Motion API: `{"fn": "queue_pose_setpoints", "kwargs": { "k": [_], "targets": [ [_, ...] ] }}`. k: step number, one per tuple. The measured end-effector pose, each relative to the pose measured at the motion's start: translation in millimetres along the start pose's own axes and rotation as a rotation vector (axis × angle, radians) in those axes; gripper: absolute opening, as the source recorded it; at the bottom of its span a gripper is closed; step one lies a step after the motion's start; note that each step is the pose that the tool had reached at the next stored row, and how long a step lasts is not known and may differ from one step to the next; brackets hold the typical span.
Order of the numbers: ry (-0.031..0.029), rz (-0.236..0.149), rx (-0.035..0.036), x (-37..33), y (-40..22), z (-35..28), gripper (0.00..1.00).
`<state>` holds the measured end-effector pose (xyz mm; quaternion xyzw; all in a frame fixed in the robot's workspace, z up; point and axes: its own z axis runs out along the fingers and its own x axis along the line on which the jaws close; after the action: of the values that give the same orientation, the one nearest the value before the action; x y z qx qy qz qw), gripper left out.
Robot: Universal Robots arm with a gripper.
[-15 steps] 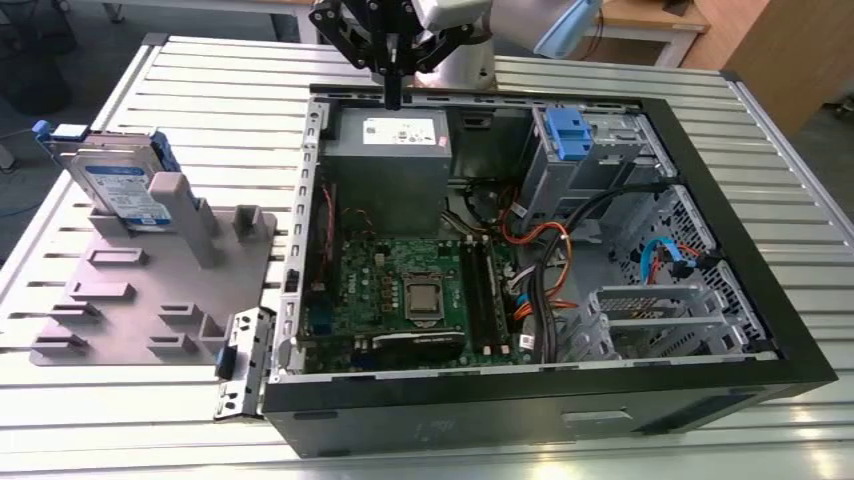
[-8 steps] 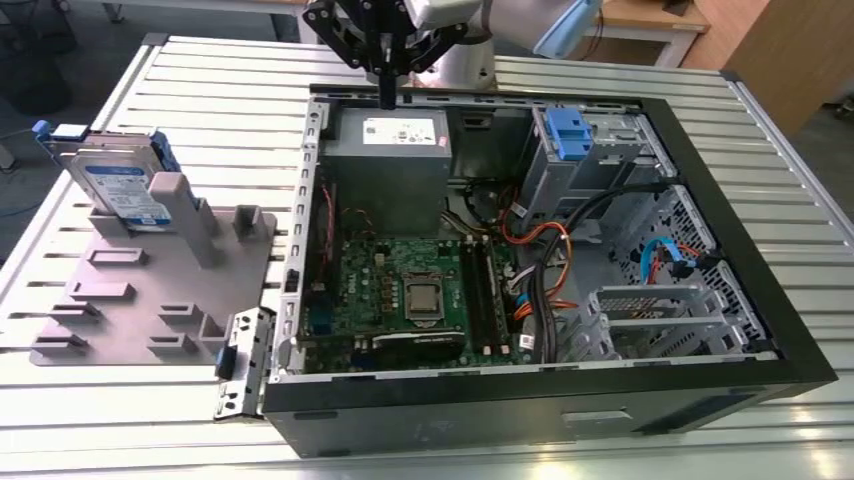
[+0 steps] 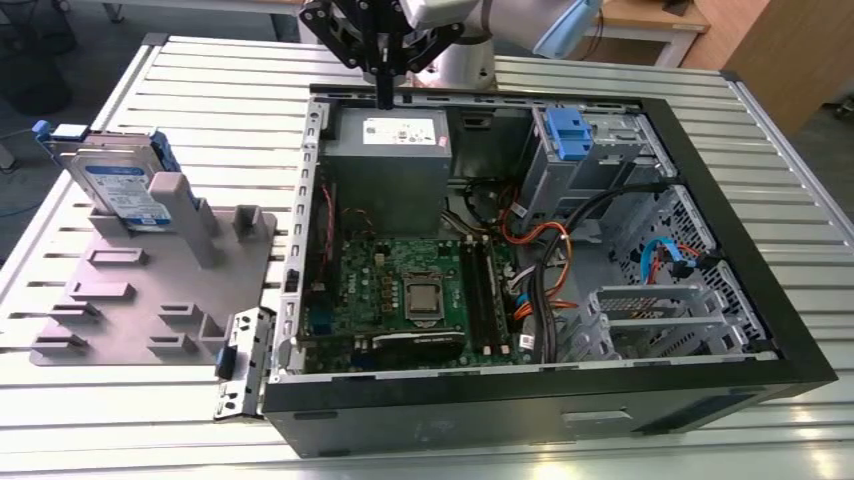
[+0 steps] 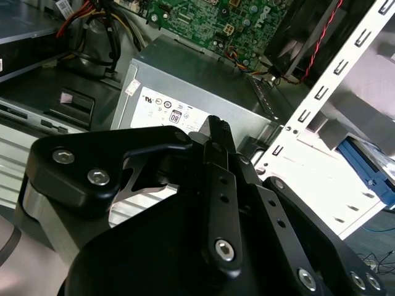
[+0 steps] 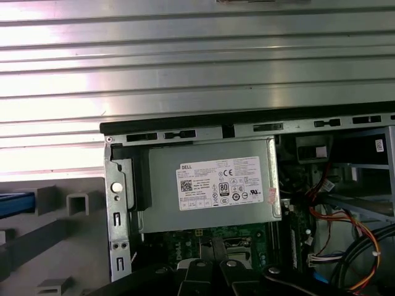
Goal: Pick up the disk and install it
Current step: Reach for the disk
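While the disk [image 3: 124, 190] is sitting upright in the grey stand [image 3: 147, 300] on the table [image 3: 200, 80], the claw [image 3: 384, 98] is hanging closed and empty above the power box [image 3: 387, 150] in the computer case [image 3: 747, 200]. Picking up and installing are both waiting.

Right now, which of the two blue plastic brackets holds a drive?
The blue rails on the grey stand: they flank the labelled hard drive, propped on edge. The blue bracket inside the computer case is bare.
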<state>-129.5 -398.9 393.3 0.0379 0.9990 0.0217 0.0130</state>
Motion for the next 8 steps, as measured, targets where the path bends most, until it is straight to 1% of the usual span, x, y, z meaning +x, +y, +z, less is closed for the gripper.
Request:
{"fn": "queue_pose_setpoints", "kwargs": {
  "k": [8],
  "targets": [
    [-0.0001,0.000,0.0000,2.9,-0.2,-0.1,0.11]
  ]
}}
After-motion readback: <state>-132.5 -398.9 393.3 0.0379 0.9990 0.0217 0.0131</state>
